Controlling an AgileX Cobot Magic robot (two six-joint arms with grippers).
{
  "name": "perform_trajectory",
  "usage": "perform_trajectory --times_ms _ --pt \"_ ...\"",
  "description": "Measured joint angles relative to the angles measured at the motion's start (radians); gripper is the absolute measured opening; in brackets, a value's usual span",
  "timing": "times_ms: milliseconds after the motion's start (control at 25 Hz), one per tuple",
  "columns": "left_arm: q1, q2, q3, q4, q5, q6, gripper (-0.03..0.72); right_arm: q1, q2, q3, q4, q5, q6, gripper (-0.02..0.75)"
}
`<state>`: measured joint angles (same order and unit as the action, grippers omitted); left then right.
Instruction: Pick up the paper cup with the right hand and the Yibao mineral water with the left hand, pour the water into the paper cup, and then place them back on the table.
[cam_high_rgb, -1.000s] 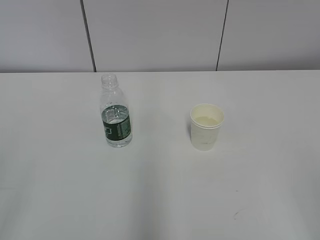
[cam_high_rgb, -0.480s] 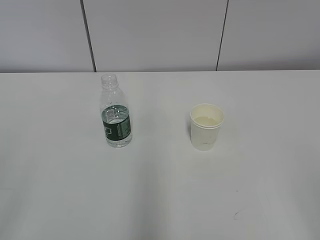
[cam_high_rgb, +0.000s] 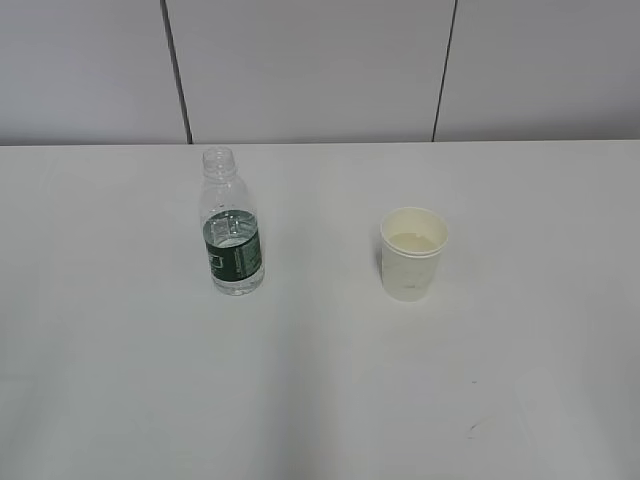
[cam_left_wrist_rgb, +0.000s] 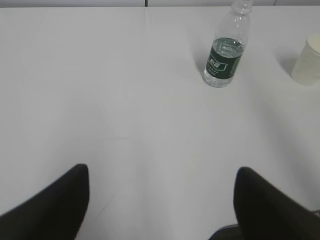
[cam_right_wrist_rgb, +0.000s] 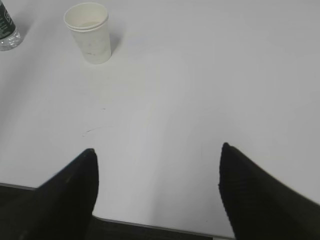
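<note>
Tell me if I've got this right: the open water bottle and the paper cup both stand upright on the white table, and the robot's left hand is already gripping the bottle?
Not quite. The left hand is not gripping the bottle: the left wrist view shows its open fingers far back from it. The rest holds: bottle and paper cup stand upright, apart, on the white table.

The Yibao mineral water (cam_high_rgb: 232, 232) stands upright on the surface (cam_high_rgb: 320, 400), left of centre. The paper cup (cam_high_rgb: 412, 254) stands upright on the same surface to its right, well apart from it. Both sit ahead of me. My left fingers (cam_left_wrist_rgb: 60, 200) and right fingers (cam_right_wrist_rgb: 70, 195) hang spread above the near part, far from both items.
</note>
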<state>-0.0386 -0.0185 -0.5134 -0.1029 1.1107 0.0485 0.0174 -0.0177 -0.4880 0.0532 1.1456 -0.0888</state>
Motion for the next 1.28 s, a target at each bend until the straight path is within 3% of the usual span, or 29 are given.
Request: perform_trajectory --times_ms 1280 --pt "0.000 0.000 0.000 -0.002 0.000 0.000 0.540 0.000 0.000 0.000 -0.002 0.000 0.000 0.585"
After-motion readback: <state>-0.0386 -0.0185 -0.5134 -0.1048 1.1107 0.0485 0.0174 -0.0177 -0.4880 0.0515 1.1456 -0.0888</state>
